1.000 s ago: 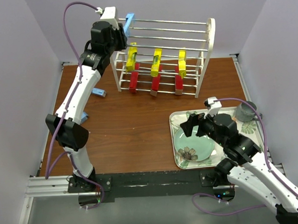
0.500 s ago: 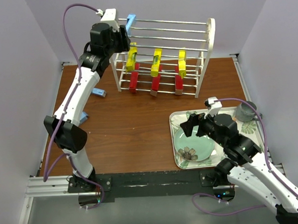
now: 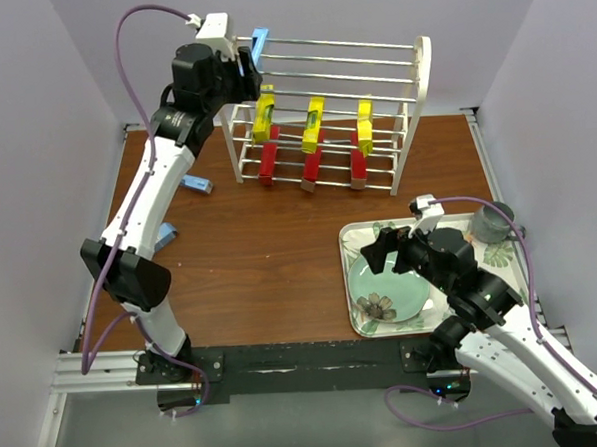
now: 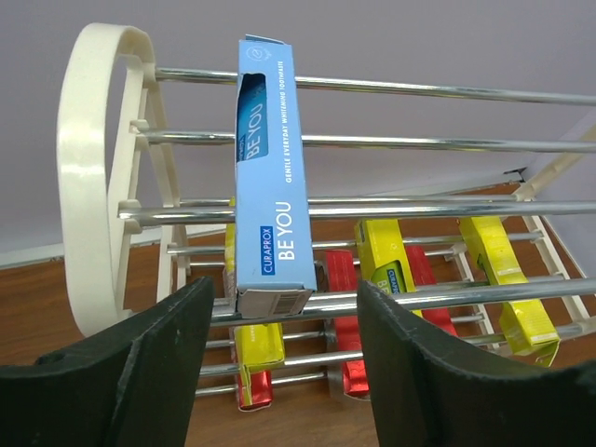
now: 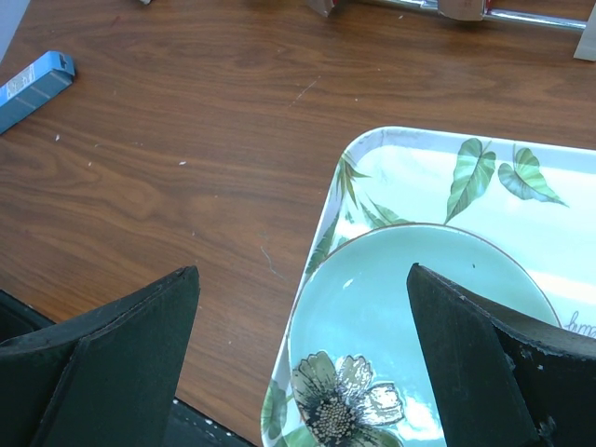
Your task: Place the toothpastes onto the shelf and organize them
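Note:
The white shelf [image 3: 423,72] stands at the back of the table. A light blue toothpaste [image 4: 268,168] lies across its top rungs at the left end, beside the side frame [image 4: 88,177]. My left gripper [image 4: 284,303] is open just in front of that box, a finger on either side, neither touching it. Three yellow toothpastes [image 3: 313,123] lie on the middle tier and three red ones [image 3: 313,168] on the lowest. Two more light blue toothpastes [image 3: 198,185] [image 3: 166,233] lie on the table to the left. My right gripper [image 5: 303,279] hangs open over the tray's left edge, holding nothing.
A floral tray [image 3: 355,243] at the near right holds a pale green plate [image 3: 387,284] and a grey cup [image 3: 492,221]. Bare brown tabletop [image 3: 270,255] lies between the shelf and the arms' bases. Grey walls close in both sides.
My left gripper has opened and let go of the light blue box, which stays on the top rungs. The left arm has drawn back slightly. The right arm has not moved.

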{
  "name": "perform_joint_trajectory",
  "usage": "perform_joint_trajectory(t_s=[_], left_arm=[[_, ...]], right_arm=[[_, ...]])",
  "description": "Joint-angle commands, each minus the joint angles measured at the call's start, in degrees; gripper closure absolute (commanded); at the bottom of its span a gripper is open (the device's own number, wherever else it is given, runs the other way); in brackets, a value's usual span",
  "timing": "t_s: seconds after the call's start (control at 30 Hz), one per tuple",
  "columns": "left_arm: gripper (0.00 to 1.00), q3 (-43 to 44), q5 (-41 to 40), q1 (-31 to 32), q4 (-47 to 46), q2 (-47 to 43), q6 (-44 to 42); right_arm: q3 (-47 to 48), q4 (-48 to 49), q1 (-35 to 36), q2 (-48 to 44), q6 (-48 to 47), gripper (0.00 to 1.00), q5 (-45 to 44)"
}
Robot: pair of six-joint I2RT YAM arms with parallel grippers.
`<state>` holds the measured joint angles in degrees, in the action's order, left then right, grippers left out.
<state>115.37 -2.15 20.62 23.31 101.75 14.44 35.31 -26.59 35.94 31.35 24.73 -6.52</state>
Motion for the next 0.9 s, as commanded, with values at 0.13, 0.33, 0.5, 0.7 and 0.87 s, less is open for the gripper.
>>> perform_joint_trajectory(t_s=[0.13, 0.33, 0.5, 0.7, 0.87], left_arm=[[0.21, -5.04, -7.41, -0.50, 0.25, -10.50, -1.43], [0.10, -21.02, -14.79, -1.11, -1.95, -23.15, -1.69], [0.06, -35.88, -20.08, -3.48, -2.31, -31.87, -0.47], [0.05, -49.77, -22.19, -5.86, -1.34, -39.35, 6.38], [0.00, -57.09, -22.81, -6.03, -2.65, -40.41, 16.31]], right_arm=[[-0.33, 0.57, 0.09, -0.94, 0.41, 0.02, -0.86], [-0.42, 1.89, 0.09, 0.28, -0.74, 0.02, -0.68], [-0.42, 3.73, 0.09, 2.92, -2.84, 0.02, 0.63], [-0.24, 5.93, 0.09, 5.82, -5.48, 0.02, 3.01], [-0.42, 7.60, 0.09, 7.49, -7.41, 0.02, 5.37]])
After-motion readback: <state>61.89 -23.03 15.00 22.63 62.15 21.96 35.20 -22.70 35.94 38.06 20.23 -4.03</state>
